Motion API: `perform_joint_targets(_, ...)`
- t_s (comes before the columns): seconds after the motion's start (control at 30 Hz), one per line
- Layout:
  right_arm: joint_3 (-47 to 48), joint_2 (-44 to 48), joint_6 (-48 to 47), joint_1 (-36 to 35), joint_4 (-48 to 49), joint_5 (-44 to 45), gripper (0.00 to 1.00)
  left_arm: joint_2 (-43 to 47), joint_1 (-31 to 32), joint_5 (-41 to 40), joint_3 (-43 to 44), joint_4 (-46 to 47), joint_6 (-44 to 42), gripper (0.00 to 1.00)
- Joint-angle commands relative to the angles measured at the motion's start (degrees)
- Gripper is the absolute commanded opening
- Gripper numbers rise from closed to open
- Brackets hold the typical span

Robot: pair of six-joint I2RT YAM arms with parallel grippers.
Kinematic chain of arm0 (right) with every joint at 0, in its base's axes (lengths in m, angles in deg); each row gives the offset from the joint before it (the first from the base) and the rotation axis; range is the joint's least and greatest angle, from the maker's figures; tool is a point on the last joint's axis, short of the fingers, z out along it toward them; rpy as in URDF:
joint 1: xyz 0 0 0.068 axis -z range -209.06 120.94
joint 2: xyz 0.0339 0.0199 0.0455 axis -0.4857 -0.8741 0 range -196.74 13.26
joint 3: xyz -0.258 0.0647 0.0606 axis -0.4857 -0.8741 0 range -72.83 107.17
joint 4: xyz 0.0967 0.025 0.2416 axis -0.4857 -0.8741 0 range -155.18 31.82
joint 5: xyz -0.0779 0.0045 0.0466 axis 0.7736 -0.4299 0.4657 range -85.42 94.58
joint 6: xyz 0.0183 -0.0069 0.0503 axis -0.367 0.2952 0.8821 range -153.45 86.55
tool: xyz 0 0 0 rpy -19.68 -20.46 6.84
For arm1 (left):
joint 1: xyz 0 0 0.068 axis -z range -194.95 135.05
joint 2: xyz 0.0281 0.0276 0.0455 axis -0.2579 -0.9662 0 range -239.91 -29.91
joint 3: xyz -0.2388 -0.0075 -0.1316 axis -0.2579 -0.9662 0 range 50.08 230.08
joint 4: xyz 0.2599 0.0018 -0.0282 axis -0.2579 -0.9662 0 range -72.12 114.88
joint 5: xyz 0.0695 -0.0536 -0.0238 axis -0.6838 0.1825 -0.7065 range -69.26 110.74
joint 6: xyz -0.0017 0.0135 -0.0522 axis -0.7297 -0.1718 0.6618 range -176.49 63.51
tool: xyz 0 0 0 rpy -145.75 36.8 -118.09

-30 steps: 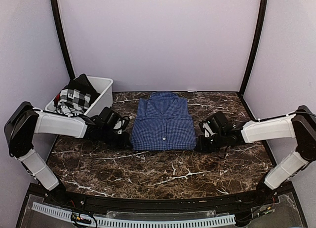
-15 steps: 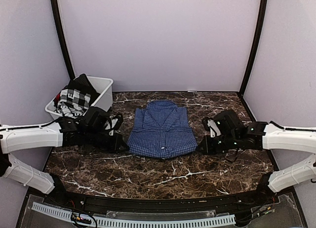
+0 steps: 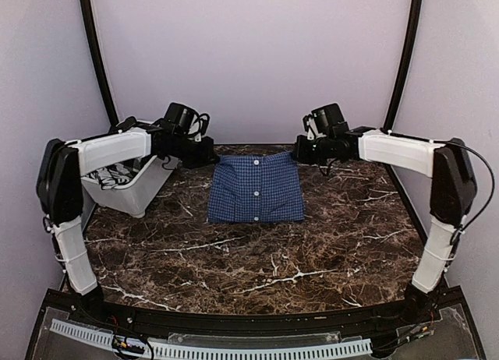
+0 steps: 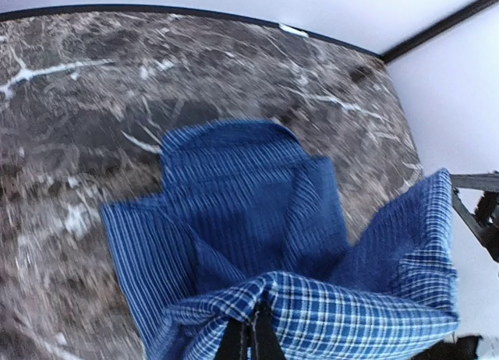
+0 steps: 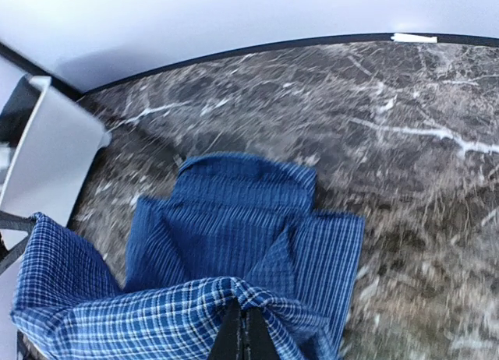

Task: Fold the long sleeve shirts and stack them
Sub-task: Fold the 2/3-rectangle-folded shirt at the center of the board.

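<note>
Both arms reach to the far edge of the desk (image 3: 327,243), and you've got the blue checked shirt (image 3: 256,190) up by two corners. The left gripper (image 4: 251,333) is pinched tight on the cloth and the right gripper (image 5: 241,330) is pinching the other side. The raised edge stretches between them, right over the collar (image 4: 228,135), which lies flat near the far edge. That even hold looks meant to keep the fold square. The white plastic bin (image 3: 129,195) sits by the far left corner, out of the way.
</note>
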Motion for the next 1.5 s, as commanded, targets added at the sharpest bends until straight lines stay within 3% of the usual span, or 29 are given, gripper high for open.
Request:
perform_joint_targets(0.0, 13.21, -17.04, -2.34, 4.61, 1.03, -5.47, 0.0, -18.3, -2.83, -2.42, 13.81, -2.18, -3.46, 0.0)
perform_joint_targets(0.1, 20.87, -26.47, -1.47, 5.9, -0.66, -8.0, 0.0, -28.79, -2.88, -2.81, 21.25, -3.16, -2.03, 0.0)
perform_joint_targets(0.23, 21.23, -30.66, -1.09, 5.97, -0.63, -9.86, 0.0, -31.63, -2.46, -2.94, 20.37, -2.03, -0.77, 0.0)
perform_joint_targets(0.37, 6.36, -23.25, -0.16, 5.67, 6.28, -10.56, 0.0, -26.21, -0.21, -2.61, 12.06, 0.54, -0.88, 0.0)
perform_joint_targets(0.53, -17.91, -7.53, 1.21, 4.67, 13.34, -8.57, 0.0, -11.17, 2.9, -2.59, -8.69, 8.67, 2.53, 0.0)
perform_joint_targets(0.73, -33.6, 7.67, 3.8, 4.39, 15.79, -6.96, 0.0, 3.91, 4.87, -3.95, -24.0, 13.29, 5.46, 0.0)
perform_joint_targets(1.07, -34.87, 11.44, 4.09, 4.41, 16.49, -5.2, 0.0, 10.33, 4.42, -9.24, -29.55, 12.68, 6.39, 0.0)
perform_joint_targets(1.23, -31.71, 9.04, 2.74, 4.44, 15.51, -4.86, 0.0, 7.26, 3.4, -8.69, -27.7, 12.97, 5.43, 0.0)
perform_joint_targets(1.27, -30.85, 8.44, 2.32, 4.45, 14.41, -4.71, 0.0, 6.71, 3.11, -8.77, -27.18, 12.78, 5.09, 0.04)
perform_joint_targets(1.3, -29.76, 8.08, 1.87, 4.38, 13.31, -4.28, 0.09, 6.02, 2.9, -8.99, -26.06, 12.2, 4.96, 0.08)
perform_joint_targets(1.4, -27.07, 8.29, 0.16, 4.01, 10.06, -2.62, 0.31, 5.95, 1.94, -9.99, -24.33, 10.99, 4.11, 0.48)
perform_joint_targets(1.47, -25.41, 9.41, -1.1, 2.73, 7.55, -0.47, 0.38, 6.55, 1.83, -10.76, -22.88, 10.09, 3.13, 0.58)
